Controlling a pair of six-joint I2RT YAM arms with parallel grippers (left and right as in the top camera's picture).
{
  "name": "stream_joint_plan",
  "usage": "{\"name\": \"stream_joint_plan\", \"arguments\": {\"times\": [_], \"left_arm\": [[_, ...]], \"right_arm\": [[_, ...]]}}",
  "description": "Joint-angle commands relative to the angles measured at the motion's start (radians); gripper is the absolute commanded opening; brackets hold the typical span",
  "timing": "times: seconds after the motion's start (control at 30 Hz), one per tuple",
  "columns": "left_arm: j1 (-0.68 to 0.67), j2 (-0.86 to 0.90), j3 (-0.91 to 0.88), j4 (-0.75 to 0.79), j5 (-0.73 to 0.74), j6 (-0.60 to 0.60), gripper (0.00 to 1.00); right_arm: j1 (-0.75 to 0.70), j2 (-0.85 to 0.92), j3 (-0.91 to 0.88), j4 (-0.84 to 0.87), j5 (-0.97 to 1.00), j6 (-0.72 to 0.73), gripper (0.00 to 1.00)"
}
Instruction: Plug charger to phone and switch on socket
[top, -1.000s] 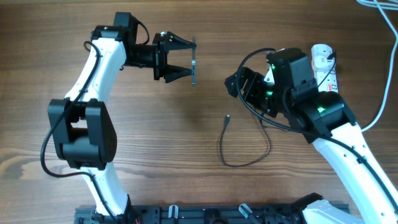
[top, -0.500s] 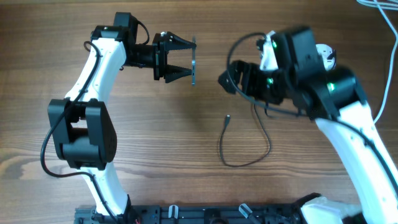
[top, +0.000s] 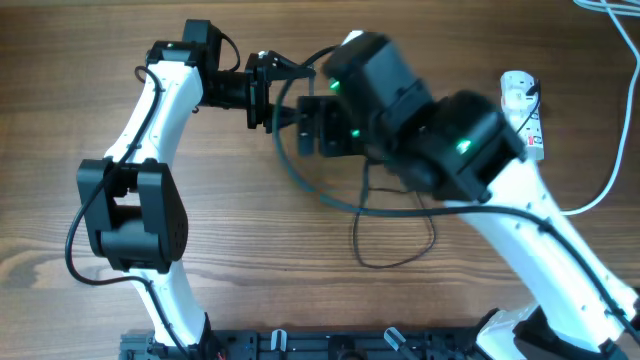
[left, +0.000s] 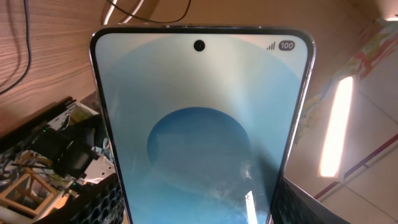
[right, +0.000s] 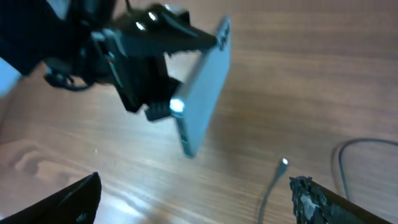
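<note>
The brown wood-grain table (top: 250, 260) lies bare but for cables and a power strip, which leaves room for both arms to meet above it. The white-and-black left arm (top: 160, 110) reaches out level, and its left pincer (right: 193, 71) is clenched on the slim rectangular phone with a pale blue screen (left: 202, 124). The phone is held off the table and turned on edge, judging by the right wrist view, probably so its port end stays free for a cable. The bulkier white-and-black right arm (top: 450, 140), blurred in the overhead view, hangs over the phone and hides it from above. Its right pincer (right: 194, 180) is spread wide with nothing in it, just beside the phone.

The white, elongated power-strip socket (top: 530, 125) rests well apart from the phone, on the right arm's side, with its white cord (top: 610, 180) trailing farther out. Its switch looks untouched.

The thin black charger (top: 395, 265) lies in a loose loop on the table, below and near the phone. Its small plug tip (right: 283, 163) points up towards the phone but is apart from it, so plugging in is not yet done. I judge that grasping the phone with the right pincer comes next.
</note>
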Motion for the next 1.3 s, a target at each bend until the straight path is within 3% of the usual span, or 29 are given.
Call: {"name": "stream_joint_plan", "arguments": {"times": [0.0,0.23,0.3,0.37,0.43,0.7,0.83,1.27], "left_arm": [[0.008,-0.039,0.0,-0.001,0.056,0.0,0.65],[0.008,-0.039,0.0,-0.001,0.056,-0.006,0.65],[0.008,-0.039,0.0,0.0,0.056,-0.006,0.66],[0.008,-0.039,0.0,0.0,0.055,-0.006,0.66],[0.008,-0.039,0.0,0.0,0.055,-0.006,0.66],[0.008,-0.039,0.0,-0.001,0.056,-0.006,0.66],[0.008,-0.039,0.0,-0.001,0.056,-0.006,0.66],[0.008,-0.039,0.0,-0.023,0.056,-0.006,0.66]], "right_arm": [[0.075,0.043,0.019,0.014,0.231,0.123,0.98],[0.12,0.195,0.019,0.002,0.373,0.229,0.96],[0.12,0.202,0.019,0.013,0.391,0.229,0.86],[0.12,0.202,0.019,0.024,0.392,0.225,0.68],[0.12,0.207,0.019,0.024,0.391,0.217,0.61],[0.117,0.241,0.019,0.045,0.4,0.2,0.59],[0.11,0.243,0.019,0.048,0.419,0.199,0.51],[0.105,0.243,0.019,0.069,0.433,0.174,0.45]]}}
